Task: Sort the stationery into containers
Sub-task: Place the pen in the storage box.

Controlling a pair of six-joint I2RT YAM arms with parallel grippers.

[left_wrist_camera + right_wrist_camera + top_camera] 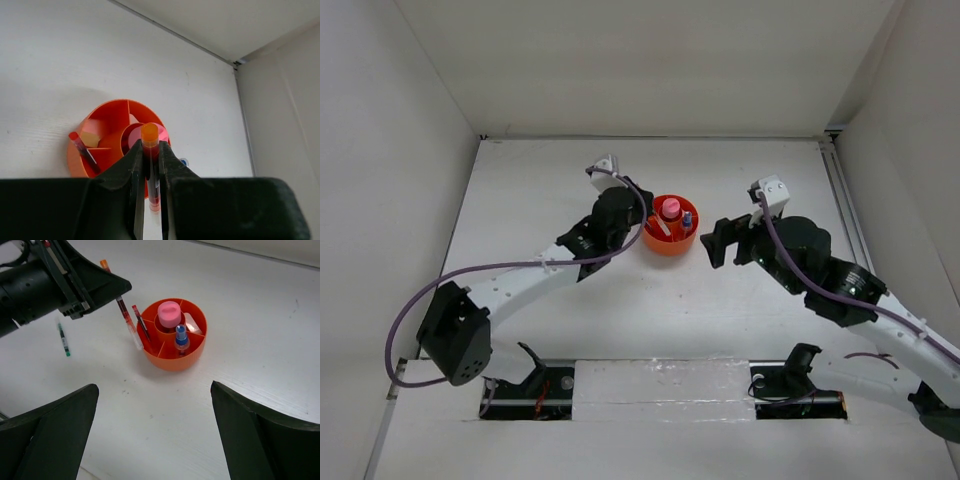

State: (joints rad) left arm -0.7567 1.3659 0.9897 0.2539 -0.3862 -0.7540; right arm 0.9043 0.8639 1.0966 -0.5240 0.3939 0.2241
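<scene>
The clear-barrelled, orange-capped red pen (125, 320) is clamped in your left hand (150, 150), its tip seemingly just outside the round orange plastic organiser (172, 362) ahead. Let go here and it may hit the rim and drop onto the tabletop (250, 300). Your right hand (154, 389) is spread apart, holding nothing.

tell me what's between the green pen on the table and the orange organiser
The red pen held by the left gripper, its tip by the organiser; otherwise bare table. Shows in the right wrist view.
</scene>
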